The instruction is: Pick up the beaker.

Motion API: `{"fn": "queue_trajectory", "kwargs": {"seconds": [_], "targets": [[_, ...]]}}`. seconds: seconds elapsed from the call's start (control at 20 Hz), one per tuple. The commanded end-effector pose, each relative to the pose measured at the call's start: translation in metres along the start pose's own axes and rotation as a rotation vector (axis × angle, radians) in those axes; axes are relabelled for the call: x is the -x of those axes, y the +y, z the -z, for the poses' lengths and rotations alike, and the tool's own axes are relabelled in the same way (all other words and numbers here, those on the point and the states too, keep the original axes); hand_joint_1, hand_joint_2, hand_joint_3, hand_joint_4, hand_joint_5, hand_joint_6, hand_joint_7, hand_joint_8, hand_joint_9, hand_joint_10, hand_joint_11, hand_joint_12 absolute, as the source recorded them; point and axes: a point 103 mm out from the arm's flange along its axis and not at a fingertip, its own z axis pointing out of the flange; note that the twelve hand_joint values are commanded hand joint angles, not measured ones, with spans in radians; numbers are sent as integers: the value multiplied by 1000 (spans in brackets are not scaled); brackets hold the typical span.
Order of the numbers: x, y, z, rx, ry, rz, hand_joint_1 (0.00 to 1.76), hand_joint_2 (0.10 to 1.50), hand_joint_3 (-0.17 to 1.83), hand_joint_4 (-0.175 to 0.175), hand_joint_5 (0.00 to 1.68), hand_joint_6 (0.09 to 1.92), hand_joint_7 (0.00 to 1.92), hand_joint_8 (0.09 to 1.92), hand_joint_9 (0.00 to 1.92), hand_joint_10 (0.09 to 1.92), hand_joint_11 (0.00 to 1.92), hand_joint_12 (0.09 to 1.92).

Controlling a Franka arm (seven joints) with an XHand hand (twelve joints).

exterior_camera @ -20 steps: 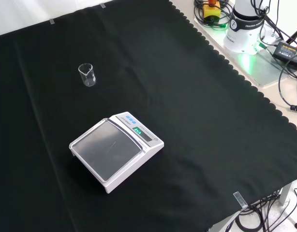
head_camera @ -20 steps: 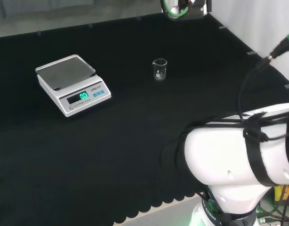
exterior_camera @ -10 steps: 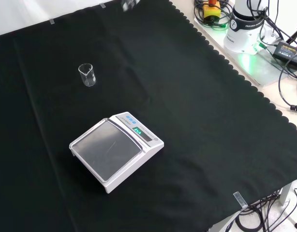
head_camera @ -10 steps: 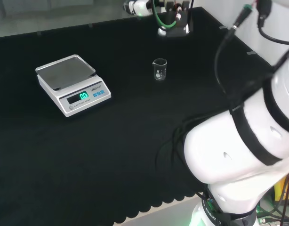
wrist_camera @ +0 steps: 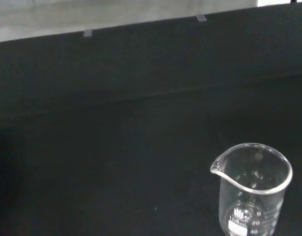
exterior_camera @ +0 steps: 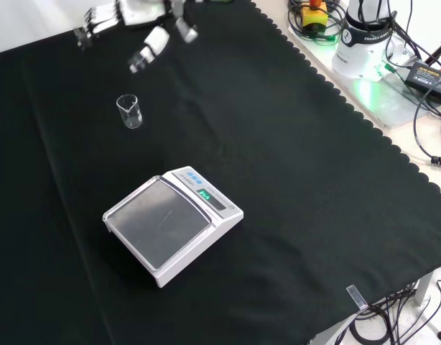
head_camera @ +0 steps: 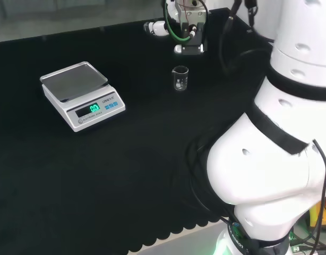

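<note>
A small glass beaker [exterior_camera: 129, 111] stands upright on the black cloth [exterior_camera: 292, 144]. It is clear, round and open at the top, with a little pouring lip on its rim. In the wrist view the beaker [wrist_camera: 251, 189] looks big and close, and it has white marks printed low on its side. I cannot tell if anything is inside it.

The hand [exterior_camera: 138, 25] is in the air near the top of the front view, above the beaker and not touching it. It is black and white. Its fingers [exterior_camera: 150, 47] are spread out and relaxed, and they hold nothing. In the head view the hand [head_camera: 187, 24] hangs just behind the beaker [head_camera: 180, 78], with a green cable looping over it.

A scale [exterior_camera: 173, 223] sits on the cloth, well apart from the beaker. In the front view it is below and a bit to the right of the beaker. In the head view the scale [head_camera: 82, 95] is far to the left. It is a flat white box with a shiny grey plate on top, blue buttons and a small green lit screen.

Nothing stands between the hand and the beaker. The cloth is dark and soft-looking, with a wavy cut edge. The big white rounded shapes at the right of the head view are the arm [head_camera: 280, 159].
</note>
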Motion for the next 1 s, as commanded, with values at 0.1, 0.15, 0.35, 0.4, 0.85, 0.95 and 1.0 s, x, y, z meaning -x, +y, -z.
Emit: {"fn": "queue_trajectory", "kwargs": {"seconds": [0.1,0.15,0.35,0.4,0.85,0.95,1.0], "targets": [[33,56,-48,-6,32,-73,312,922,149,-48,239,87,0,711,0,837,0,1496],[37,54,-50,-8,31,-79,314,920,148,-48,239,87,0,709,0,838,0,1496],[53,42,-55,-28,11,-106,320,916,145,-49,238,87,0,704,0,839,0,1497],[57,38,-56,-37,10,-113,322,915,144,-49,238,87,0,702,0,838,0,1497],[67,13,-81,-226,-9,-126,337,907,136,-47,232,87,0,694,11,853,0,1511],[66,11,-85,-242,3,-124,339,905,134,-47,231,87,0,694,16,857,0,1515],[66,10,-88,-246,7,-124,340,903,132,-46,231,87,0,696,18,860,0,1520]]}}
